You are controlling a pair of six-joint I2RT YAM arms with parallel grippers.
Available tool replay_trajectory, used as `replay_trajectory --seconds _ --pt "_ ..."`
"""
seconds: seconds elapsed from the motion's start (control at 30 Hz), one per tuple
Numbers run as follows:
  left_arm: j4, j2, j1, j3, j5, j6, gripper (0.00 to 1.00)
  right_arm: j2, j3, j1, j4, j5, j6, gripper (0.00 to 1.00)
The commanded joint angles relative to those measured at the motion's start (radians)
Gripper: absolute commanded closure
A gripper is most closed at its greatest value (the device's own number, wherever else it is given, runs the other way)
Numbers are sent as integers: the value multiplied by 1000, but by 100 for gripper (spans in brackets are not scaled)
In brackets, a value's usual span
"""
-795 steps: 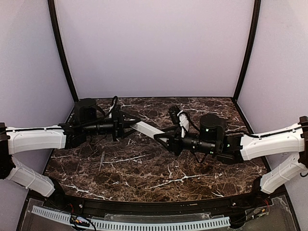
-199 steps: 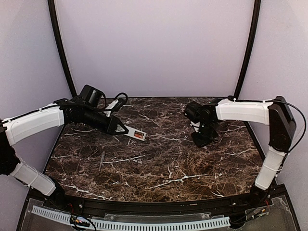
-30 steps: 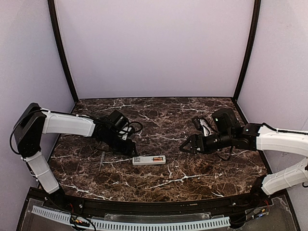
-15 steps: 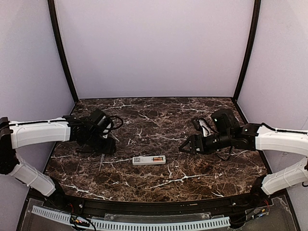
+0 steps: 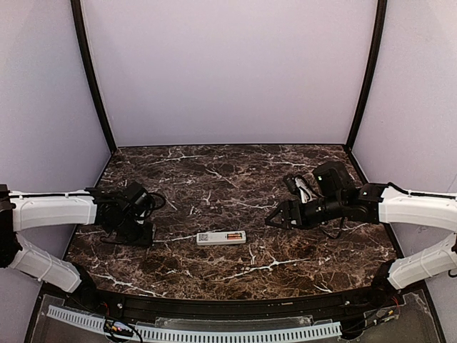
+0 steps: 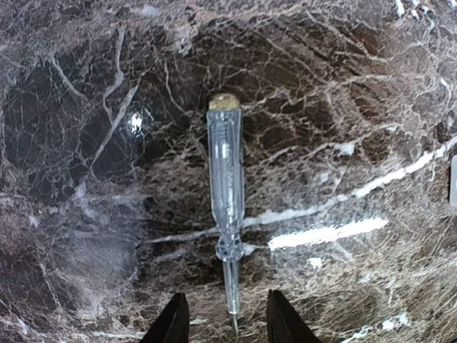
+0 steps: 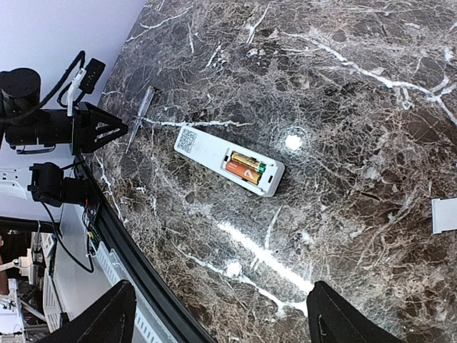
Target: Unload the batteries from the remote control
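Note:
The white remote control (image 5: 221,237) lies back-up on the marble, its battery recess uncovered. Two orange-copper batteries (image 7: 246,166) sit side by side in the recess of the remote control (image 7: 207,151). My right gripper (image 7: 225,330) hovers open over bare marble, holding nothing; from above this gripper (image 5: 275,217) is to the remote's right. My left gripper (image 6: 228,330) hangs over a clear-handled stick tool (image 6: 226,207). Its jaws stand apart on either side of the tool's thin metal tip without touching it. Seen from above, the left gripper (image 5: 139,233) covers the tool.
A small flat white cover piece (image 7: 444,214) lies on the marble at the right edge of the right wrist view. The table's black front rim (image 7: 132,250) runs to the left of and below the remote in that view. The stick tool (image 7: 141,108) points at the left gripper's fingers (image 7: 107,129).
The left arm has swung left, away from the remote, and come down over the stick tool, its jaws narrowing. The right arm has come lower and opened its jaws wider.

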Motion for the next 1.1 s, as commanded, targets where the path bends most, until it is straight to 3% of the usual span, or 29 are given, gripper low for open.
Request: replay_trajectory --seconds 0.0,0.5,0.73,1.07 --pt "-5 4 0 -34 14 -18 64 -14 -4 10 10 -5 -12 18" --pt "89 106 1 -62 41 16 82 -22 -1 10 -10 1 -16 18" --pt "125 110 1 -54 60 47 99 -23 1 9 -16 5 -17 18" --pt "154 -14 -15 -20 87 127 100 -24 11 9 -14 -3 -9 18"
